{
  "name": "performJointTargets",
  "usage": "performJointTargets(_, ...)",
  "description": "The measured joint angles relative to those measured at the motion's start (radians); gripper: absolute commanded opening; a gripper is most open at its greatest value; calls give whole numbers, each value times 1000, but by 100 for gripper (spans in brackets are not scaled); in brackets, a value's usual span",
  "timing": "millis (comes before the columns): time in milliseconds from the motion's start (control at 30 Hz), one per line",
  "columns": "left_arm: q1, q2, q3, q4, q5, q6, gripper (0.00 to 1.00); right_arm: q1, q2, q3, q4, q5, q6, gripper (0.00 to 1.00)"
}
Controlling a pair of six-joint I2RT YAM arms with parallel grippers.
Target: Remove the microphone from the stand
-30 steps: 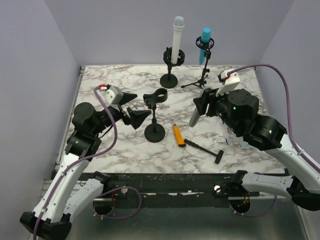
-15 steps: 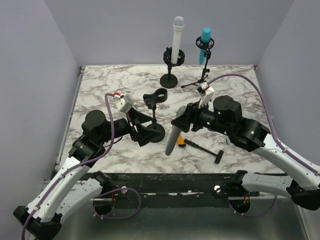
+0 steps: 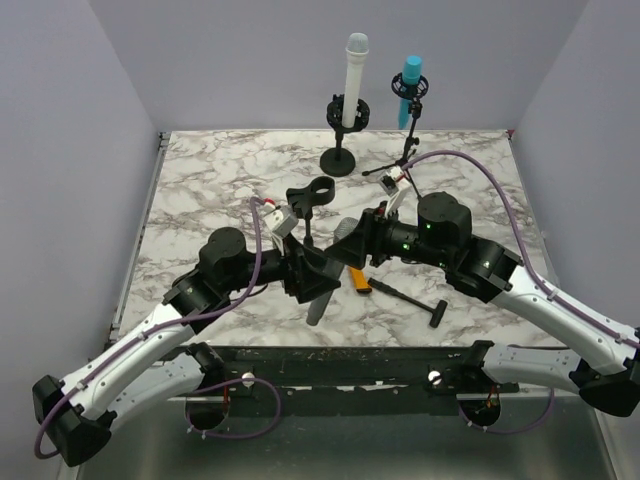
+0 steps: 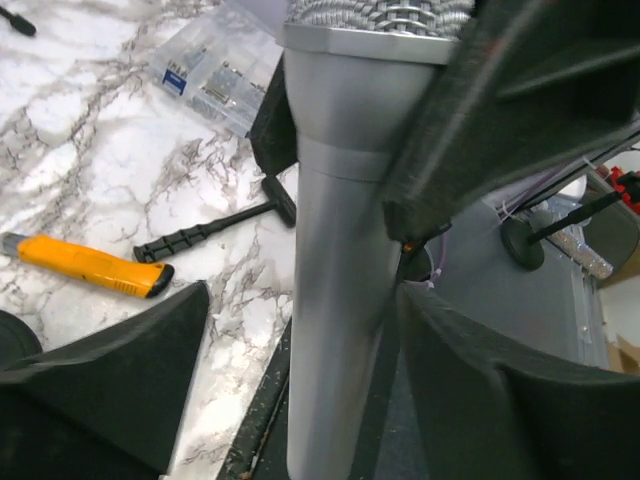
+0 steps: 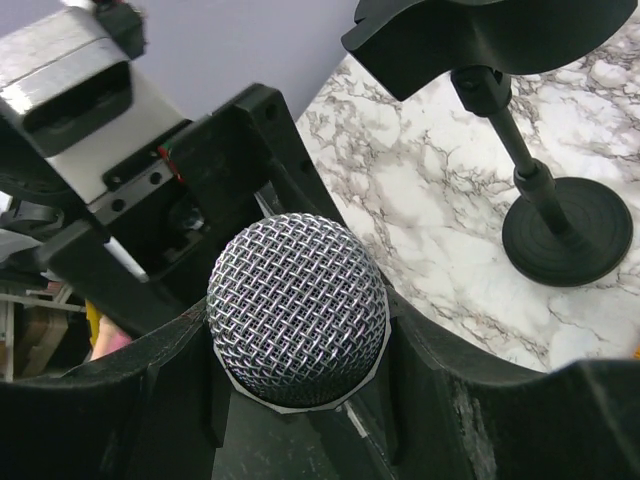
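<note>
One grey microphone (image 3: pixel 318 306), right claw (image 3: pixel 352 252) clamped on it, left claw (image 3: pixel 316 278) spread open around it

Marble table (image 3: pixel 200 190) bears three stands (image 3: pixel 338 160), an orange cutter (image 3: pixel 358 278) (lying flat), a hammer (image 3: pixel 405 295).
</note>
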Motion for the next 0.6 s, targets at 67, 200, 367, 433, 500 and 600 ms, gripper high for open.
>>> performJointTargets(67, -14, 39, -1, 13, -18, -14, 53, 0, 3, -5, 13, -9, 3, 1)
performJointTargets(200, -19, 84, 7, 37, -20, -26, 15, -2, 7, -41, 43, -14, 11, 1)
performJointTargets(367, -32, 119, 38, -5, 3, -10, 0, -10, 3, -72, 65, -6, 23, 68)
performJointTargets(433, -33, 115, 40, -17, 1, -14, 0, -7, 0, -73, 63, 4, 17, 90)
performJointTargets(500, -31, 104, 39, -67, -20, -19, 0, -3, -4, -73, 43, 31, 4, 100)
performJointTargets(600, -23, 74, 26, -194, -76, -31, 0, -2, -18, -73, 19, 76, -18, 100)
